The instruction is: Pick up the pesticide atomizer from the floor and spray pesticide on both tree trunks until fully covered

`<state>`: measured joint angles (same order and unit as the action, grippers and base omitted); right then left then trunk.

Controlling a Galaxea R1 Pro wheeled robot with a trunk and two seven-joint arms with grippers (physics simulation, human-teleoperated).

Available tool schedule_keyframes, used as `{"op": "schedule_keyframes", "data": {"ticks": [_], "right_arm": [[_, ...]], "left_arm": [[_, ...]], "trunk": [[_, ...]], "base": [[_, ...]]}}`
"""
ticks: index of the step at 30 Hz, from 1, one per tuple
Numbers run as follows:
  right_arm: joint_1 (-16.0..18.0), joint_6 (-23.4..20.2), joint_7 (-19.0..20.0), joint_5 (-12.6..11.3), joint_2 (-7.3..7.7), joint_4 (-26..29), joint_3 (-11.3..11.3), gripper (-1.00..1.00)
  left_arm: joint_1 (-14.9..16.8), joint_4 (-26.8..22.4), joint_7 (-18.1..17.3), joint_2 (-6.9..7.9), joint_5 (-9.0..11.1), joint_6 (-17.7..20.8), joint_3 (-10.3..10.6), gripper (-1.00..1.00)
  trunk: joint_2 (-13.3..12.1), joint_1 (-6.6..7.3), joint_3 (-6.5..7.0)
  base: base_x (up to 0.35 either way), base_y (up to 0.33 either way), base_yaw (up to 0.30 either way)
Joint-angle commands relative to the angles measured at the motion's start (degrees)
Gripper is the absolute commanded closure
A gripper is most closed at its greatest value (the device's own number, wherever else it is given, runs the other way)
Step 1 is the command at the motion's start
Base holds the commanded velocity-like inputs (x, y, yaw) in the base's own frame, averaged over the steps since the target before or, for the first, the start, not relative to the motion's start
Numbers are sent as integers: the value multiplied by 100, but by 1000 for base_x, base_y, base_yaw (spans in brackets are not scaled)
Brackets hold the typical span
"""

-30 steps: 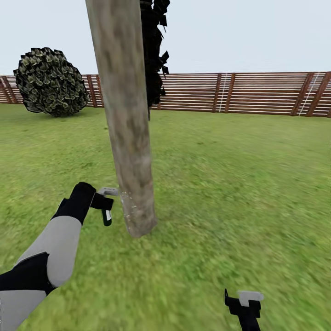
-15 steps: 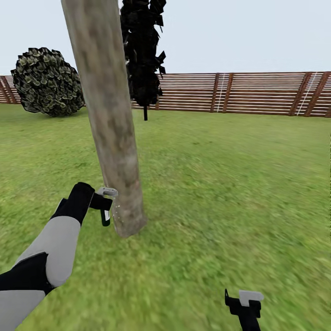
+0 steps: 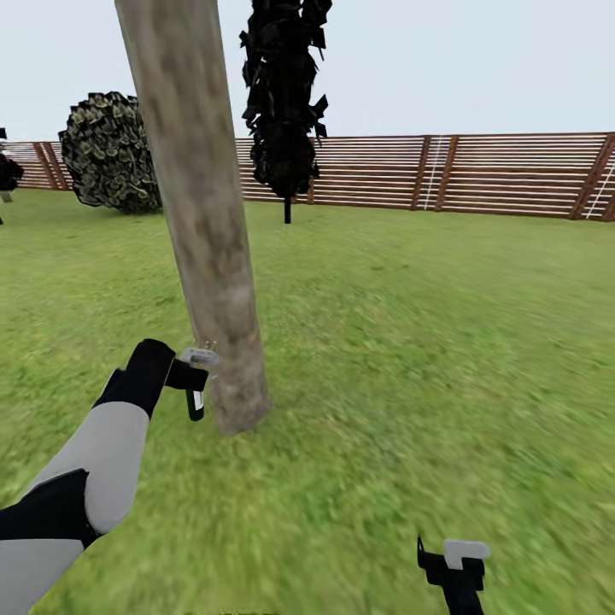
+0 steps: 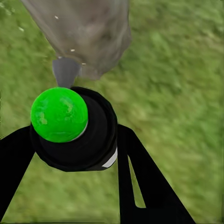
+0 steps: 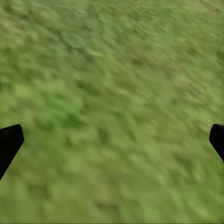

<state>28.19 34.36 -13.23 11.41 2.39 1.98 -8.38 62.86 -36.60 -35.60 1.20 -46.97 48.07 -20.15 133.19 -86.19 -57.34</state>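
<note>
A thick, mottled grey-brown tree trunk [image 3: 209,256] leans up out of the lawn [image 3: 410,342] at centre left. Its canopy is above the frame. My left gripper [image 3: 195,380] is shut on the pesticide atomizer [image 3: 197,403], a small dark bottle held right beside the trunk's foot. In the left wrist view the atomizer's bright green cap [image 4: 59,114] sits between the black fingers [image 4: 140,186]. Its grey nozzle [image 4: 65,72] points at the trunk base [image 4: 88,32], where a few pale specks float. My right gripper [image 3: 453,568] hangs low at the right over bare grass, its fingertips [image 5: 9,140] wide apart.
A narrow near-black conifer [image 3: 286,102] stands behind the trunk. A round dark bush [image 3: 111,154] sits at the far left by the reddish-brown slat fence [image 3: 478,175] that closes the back. Open grass stretches to the right and front.
The whole view has shifted: trunk and bush sit differently in the picture and the conifer has come out from behind the trunk. Both arms keep their places, the atomizer still held at the trunk's foot.
</note>
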Motion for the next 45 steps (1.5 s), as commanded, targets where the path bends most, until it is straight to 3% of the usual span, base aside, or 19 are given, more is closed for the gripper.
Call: {"op": "schedule_keyframes", "data": {"ticks": [1,12,25,28,30,33,36,39,41,44,45], "right_arm": [[3,11,-22,62,2,-5,-41,-100],[3,11,-22,62,0,-5,-41,-100],[3,12,-22,60,7,-5,-41,-100],[3,13,-22,60,7,-5,-41,-100],[3,11,-22,60,7,-5,-41,-100],[3,10,-22,61,7,-5,-41,-100],[3,12,-22,60,7,-5,-41,-100],[3,13,-22,62,7,-5,-41,-100],[3,11,-22,62,7,-5,-41,-100],[3,11,-22,63,7,-5,-41,-100],[3,12,-22,63,7,-5,-41,-100]], "left_arm": [[7,-5,-54,-6,-58,9,-29,100],[7,-5,-52,-48,-52,9,-46,100],[7,64,-46,-84,-2,9,-68,100],[-5,62,-31,31,-23,6,-92,100],[-128,39,6,312,-44,1,-93,100],[-254,53,10,468,-31,-4,-90,100],[-332,88,12,354,8,-15,-60,100],[-343,106,17,19,8,-17,-58,100],[-343,104,14,-50,5,-19,-76,100],[-344,106,15,38,-6,-24,-95,100],[-365,107,17,352,-20,-26,-95,100]], "trunk": [[2,1,-6],[2,1,-6],[2,1,-6],[2,1,-6],[2,1,-6],[2,1,-6],[2,1,-6],[2,1,-6],[2,1,-6],[2,1,-6],[2,1,-6]], "base": [[0,-277,277],[0,-277,263],[4,-277,68],[61,-277,271],[70,-277,236],[76,-277,83],[111,-274,14],[170,-246,2],[215,-216,0],[226,-200,0],[86,-66,0]]}}
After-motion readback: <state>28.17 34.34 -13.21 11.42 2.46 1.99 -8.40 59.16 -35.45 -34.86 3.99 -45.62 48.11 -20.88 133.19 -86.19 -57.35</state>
